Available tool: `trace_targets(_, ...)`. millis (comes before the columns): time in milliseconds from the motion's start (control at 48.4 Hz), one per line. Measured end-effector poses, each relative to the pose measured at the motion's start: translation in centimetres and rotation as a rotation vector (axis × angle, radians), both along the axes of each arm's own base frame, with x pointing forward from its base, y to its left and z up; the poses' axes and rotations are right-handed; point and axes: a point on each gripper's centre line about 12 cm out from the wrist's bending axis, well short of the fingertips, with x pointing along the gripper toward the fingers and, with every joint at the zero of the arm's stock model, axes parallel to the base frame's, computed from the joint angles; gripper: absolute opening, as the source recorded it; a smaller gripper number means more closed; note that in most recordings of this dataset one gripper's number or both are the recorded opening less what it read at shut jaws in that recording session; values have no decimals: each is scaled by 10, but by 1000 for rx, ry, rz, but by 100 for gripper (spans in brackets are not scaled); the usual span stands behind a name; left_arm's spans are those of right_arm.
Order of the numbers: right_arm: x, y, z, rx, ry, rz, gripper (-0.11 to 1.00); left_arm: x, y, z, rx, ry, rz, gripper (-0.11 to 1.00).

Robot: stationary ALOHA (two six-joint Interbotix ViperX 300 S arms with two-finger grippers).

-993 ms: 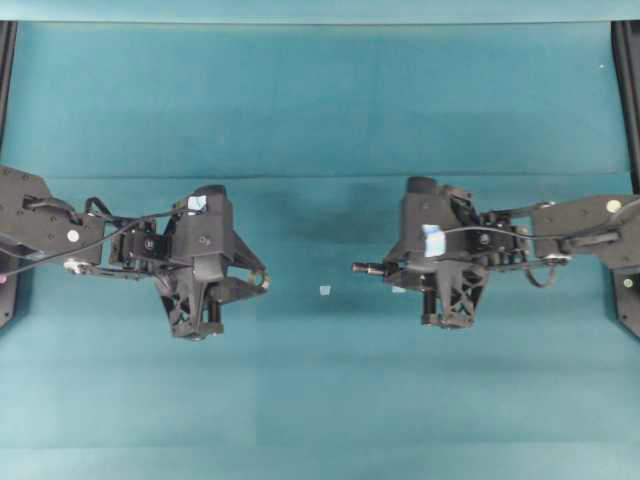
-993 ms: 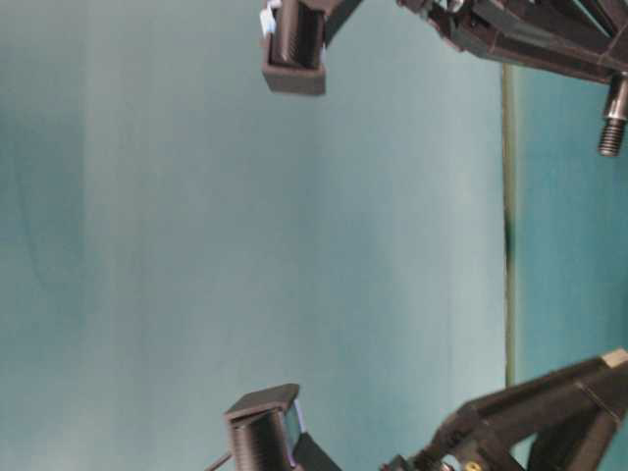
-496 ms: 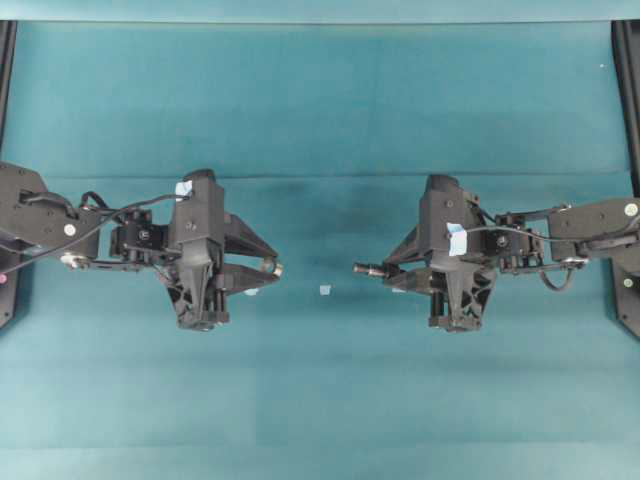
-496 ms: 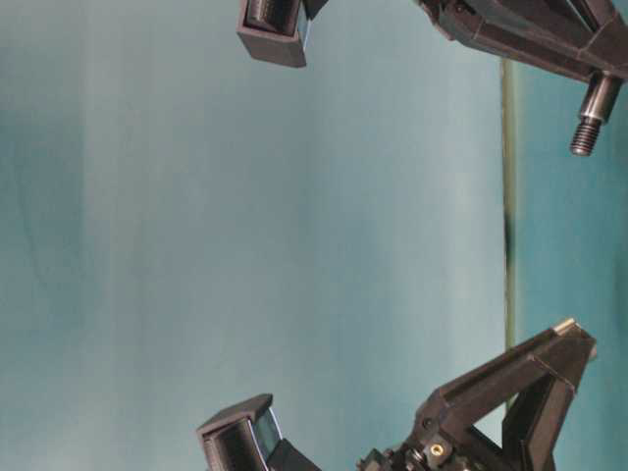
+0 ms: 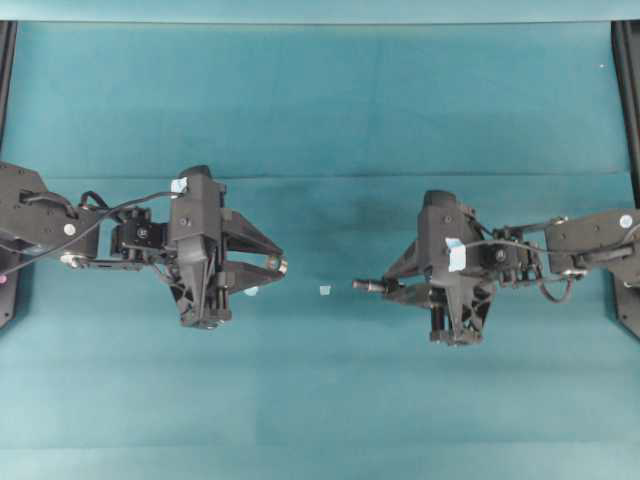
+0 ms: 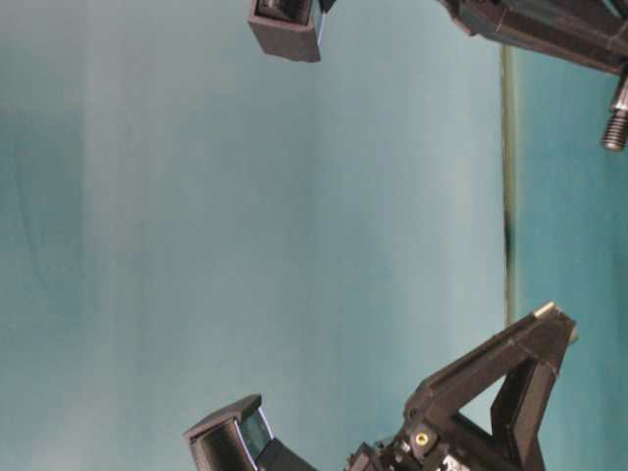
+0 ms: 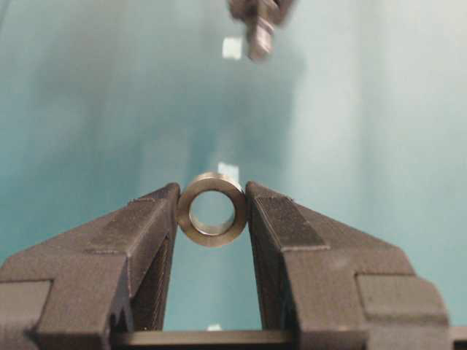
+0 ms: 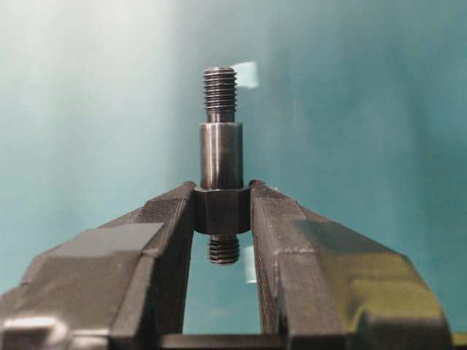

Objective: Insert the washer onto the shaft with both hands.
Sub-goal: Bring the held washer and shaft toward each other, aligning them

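The left gripper point(image 7: 212, 211) pinches the washer point(image 7: 212, 209) between its jaws, hole facing out. The right gripper point(image 8: 222, 211) squeezes the shaft point(image 8: 221, 157) by its thick collar, thin end pointing at the washer. Both hang above the blue desk point(image 5: 320, 100), well apart. If the hole and tip don't line up, the washer may bump, slip and fall.
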Motion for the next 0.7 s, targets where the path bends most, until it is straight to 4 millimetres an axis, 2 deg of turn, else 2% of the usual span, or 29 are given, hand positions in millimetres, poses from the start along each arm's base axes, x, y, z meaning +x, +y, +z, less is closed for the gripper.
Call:
trace_targets(414,0,7,-2,23,-28,5,-1,21,-20,-7,-10,-9,-48,36)
trace_targets(703,1,9,-6,25,-34,13,-1,32,-22,-2,-9,-41,-55,36)
